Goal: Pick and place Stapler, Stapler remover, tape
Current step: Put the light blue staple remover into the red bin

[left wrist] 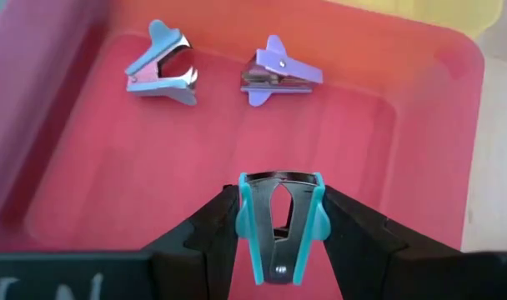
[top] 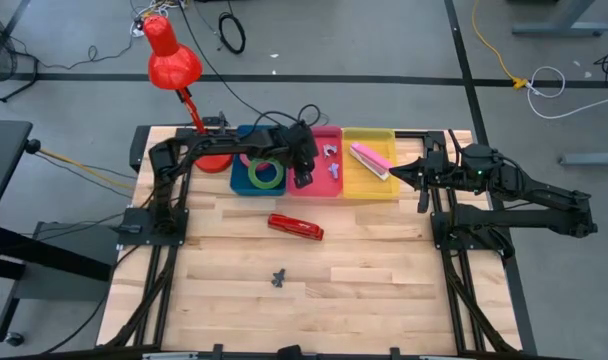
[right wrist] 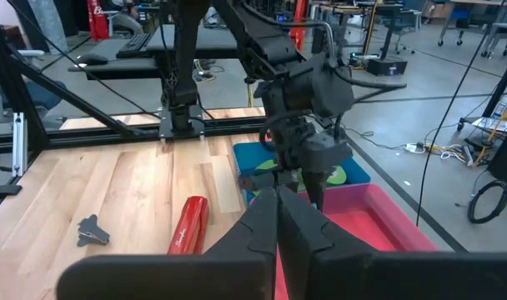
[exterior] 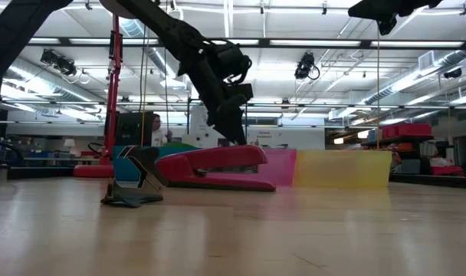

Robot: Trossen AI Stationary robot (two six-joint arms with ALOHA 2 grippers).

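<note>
A red desk lamp [top: 172,58] stands at the far left corner of the wooden table [top: 364,275], its round base [top: 214,160] beside the bins. Cables [top: 231,32] and a yellow cord [top: 494,45] lie on the grey floor [top: 384,50] beyond. A person [exterior: 153,127] sits in the room behind.

2 matte black arms built of tubular links and boxy joints, mounted on black frame bases. Left gripper [left wrist: 274,242]: 2 dark wedge-shaped fingers. Right gripper [right wrist: 277,218]: 2 slim black fingers. Black cables looped along the left arm.
</note>
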